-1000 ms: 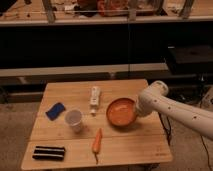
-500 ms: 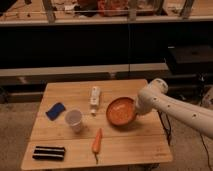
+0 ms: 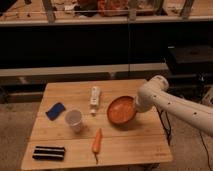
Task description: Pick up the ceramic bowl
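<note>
The wooden table (image 3: 75, 145) is shown with the ceramic bowl (image 3: 120, 110) right of its centre, tipped up at its right rim, where the gripper (image 3: 137, 106) is clenched shut on it. Should this one-sided rim hold slip during lifting, the bowl could drop onto the carrot (image 3: 97, 140) or the plastic cup (image 3: 74, 119).

The gripper (image 3: 136, 106) is shut at the right rim of the ceramic bowl (image 3: 120, 110), white arm (image 3: 175, 106) reaching in from the right. On the wooden worktop (image 3: 127, 145): a carrot (image 3: 97, 140), plastic cup (image 3: 73, 119), white tube (image 3: 94, 97), blue sponge (image 3: 55, 110), black bar (image 3: 49, 152).
</note>
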{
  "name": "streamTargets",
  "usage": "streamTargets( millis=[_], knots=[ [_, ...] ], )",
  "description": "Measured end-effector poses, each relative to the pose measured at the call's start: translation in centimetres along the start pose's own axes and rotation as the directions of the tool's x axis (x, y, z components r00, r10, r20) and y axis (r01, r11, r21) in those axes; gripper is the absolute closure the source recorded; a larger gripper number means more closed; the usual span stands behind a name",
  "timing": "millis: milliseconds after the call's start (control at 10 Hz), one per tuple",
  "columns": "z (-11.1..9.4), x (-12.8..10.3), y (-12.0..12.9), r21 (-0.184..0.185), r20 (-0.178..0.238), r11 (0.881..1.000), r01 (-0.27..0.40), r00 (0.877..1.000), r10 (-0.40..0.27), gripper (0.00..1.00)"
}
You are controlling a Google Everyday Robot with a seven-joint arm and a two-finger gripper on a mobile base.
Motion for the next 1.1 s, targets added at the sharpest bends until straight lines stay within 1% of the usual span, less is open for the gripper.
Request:
streamTargets(
  millis=[1100],
  knots=[
    [-1.16,0.92,-0.53,0.01,-0.014,1.0,0.008,1.0,-0.008,0.91]
  ],
)
